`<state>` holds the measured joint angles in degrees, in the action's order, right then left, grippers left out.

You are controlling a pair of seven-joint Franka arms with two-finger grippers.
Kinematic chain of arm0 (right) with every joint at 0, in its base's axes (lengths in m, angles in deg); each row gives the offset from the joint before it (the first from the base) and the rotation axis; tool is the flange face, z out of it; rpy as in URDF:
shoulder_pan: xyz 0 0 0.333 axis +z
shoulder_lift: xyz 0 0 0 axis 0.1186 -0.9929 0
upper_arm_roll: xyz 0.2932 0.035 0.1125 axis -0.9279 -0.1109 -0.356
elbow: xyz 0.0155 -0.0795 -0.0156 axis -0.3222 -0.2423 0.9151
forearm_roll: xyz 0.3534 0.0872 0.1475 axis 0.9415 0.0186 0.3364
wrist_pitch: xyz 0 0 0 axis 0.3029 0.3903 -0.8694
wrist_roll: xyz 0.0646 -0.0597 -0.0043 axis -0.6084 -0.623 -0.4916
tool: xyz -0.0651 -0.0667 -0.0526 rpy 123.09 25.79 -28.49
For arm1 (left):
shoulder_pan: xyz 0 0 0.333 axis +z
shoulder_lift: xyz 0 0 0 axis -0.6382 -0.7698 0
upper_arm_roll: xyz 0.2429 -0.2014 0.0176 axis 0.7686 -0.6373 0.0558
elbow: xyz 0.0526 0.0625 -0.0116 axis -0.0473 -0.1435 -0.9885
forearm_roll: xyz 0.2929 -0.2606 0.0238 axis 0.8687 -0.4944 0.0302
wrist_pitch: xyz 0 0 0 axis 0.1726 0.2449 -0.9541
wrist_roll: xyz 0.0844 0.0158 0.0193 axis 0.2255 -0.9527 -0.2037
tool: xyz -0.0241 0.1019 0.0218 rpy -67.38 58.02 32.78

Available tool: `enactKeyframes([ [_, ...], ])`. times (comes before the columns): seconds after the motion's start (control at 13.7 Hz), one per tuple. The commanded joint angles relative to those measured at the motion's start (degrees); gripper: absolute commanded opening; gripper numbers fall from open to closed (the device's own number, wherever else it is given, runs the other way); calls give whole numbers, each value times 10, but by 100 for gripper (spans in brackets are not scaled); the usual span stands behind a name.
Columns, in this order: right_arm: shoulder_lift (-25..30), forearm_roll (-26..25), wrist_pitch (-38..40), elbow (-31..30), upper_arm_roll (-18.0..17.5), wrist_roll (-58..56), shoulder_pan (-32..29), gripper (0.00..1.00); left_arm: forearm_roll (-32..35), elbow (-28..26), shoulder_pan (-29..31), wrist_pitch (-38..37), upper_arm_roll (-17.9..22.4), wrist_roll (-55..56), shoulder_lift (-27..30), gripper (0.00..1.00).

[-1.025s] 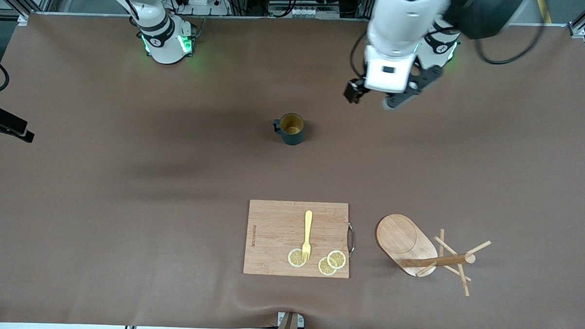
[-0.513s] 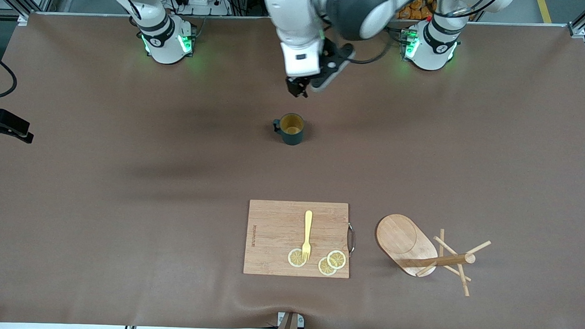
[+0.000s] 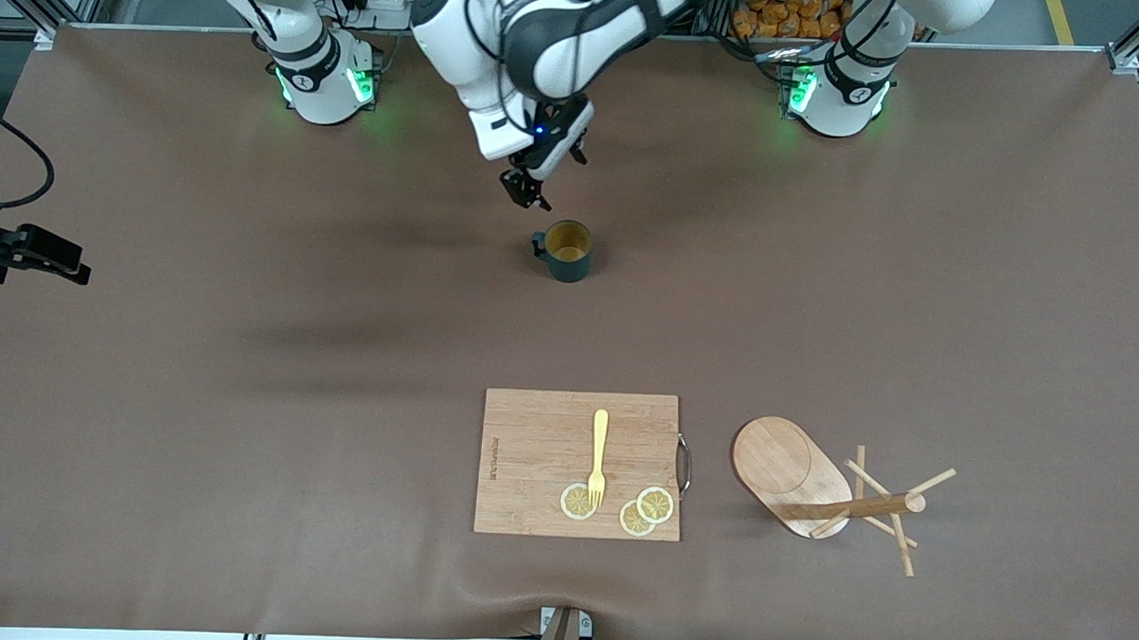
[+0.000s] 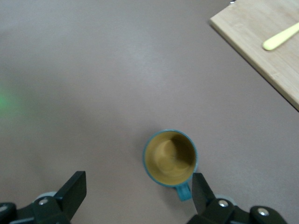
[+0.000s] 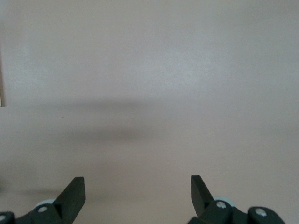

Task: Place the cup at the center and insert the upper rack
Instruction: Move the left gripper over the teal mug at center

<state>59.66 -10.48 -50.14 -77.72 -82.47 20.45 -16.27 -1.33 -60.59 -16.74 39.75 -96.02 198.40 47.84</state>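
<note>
Left end effector [image 3: 528, 188], fingers spread and empty, hovers over the tabletop [image 3: 246, 366] beside the upright cup [image 3: 566, 250]; upper rack [image 3: 833, 492] stands upright nearer the camera beside the cutting board [image 3: 536, 451]; right end effector [image 5: 135, 196] waits, released

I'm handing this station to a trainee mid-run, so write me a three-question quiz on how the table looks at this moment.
1. True or false: the mug stand stands upright.
2. What lies on the cutting board? A) a knife and bread B) a fork and lemon slices C) nothing
3. Which gripper is close above the cup, and are its fingers open?

Key
1. True. It stands on its base, toward the left arm's end of the table.
2. B
3. The left gripper; its fingers are open and hold nothing. The right gripper waits open over bare table.
</note>
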Motion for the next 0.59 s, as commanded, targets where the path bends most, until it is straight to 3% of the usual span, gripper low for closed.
enactKeyframes([
  [0.0,4,8,-3,-2,-3,4,-5,100,38,50,-44,12,32,34,-44,100],
  [0.22,3,5,-3,1,-3,5,-1,100,53,88,-88,34,65,41,-93,100],
  [0.51,3,4,-3,1,-3,5,-5,100,71,105,-112,34,76,42,-151,100],
])
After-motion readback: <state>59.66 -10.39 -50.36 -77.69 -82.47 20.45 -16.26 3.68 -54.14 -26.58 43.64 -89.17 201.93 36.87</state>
